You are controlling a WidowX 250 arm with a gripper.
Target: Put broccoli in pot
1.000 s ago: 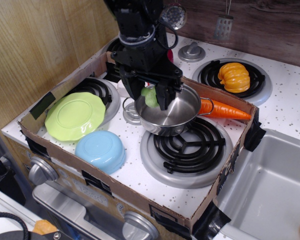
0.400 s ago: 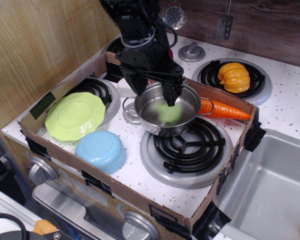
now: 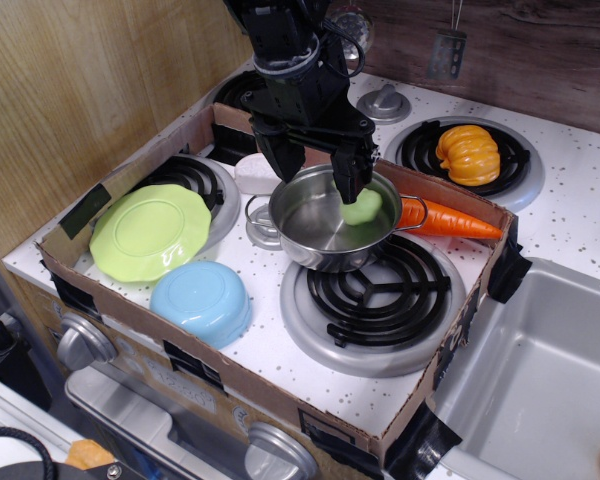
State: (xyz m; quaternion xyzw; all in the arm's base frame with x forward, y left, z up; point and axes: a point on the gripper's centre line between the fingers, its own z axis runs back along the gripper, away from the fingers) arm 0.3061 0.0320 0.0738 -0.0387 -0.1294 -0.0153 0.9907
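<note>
Green toy broccoli (image 3: pixel 361 207), dropped a moment ago, now lies inside the steel pot (image 3: pixel 310 240) against its right wall, and my claw (image 3: pixel 313 166) hangs spread and empty just above the rim, so the task looks done.

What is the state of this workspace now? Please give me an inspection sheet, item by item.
Surface: white speckled toy stove top with black coil burners, framed by a cardboard border.
Job's things: broccoli lies inside the pot, against its right wall; pot stands at the front right burner's edge.
Clutter: lime-green plate, light-blue bowl, carrot beside the pot, orange pumpkin on the back right burner.
Tool: tool open above the pot, holding nothing.
Cables: black cable loops on the arm.
Surroundings: wooden wall panel left, grey sink right, utensils hanging behind.
</note>
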